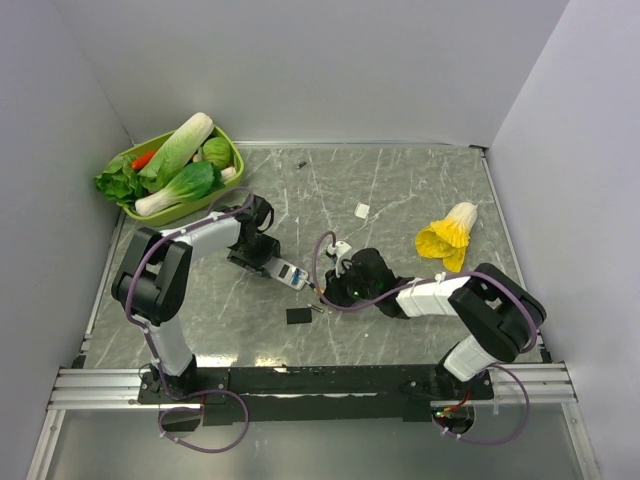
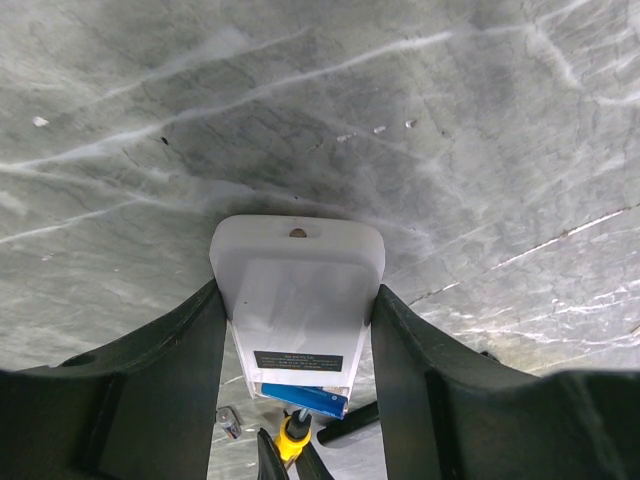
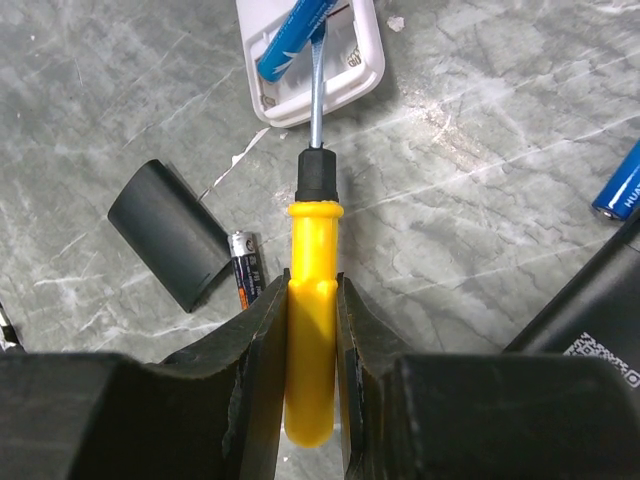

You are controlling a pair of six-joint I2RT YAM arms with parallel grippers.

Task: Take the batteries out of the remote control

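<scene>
Left hand [image 2: 298, 310] is clamping the white remote [image 2: 297, 265]. Right hand [image 3: 312, 298] is gripping the yellow screwdriver [image 3: 313, 240], tip touching the blue battery [image 3: 290, 32].

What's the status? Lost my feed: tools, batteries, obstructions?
Left tool shut on white remote. Right tool shut on yellow screwdriver, tip against blue battery in remote. Loose battery beside black cover. No obstruction seen.

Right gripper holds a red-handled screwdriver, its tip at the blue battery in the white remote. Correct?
No. The screwdriver has a yellow handle, not red, as the right wrist view shows. The right gripper does hold it, tip at the blue battery in the white remote.
</scene>
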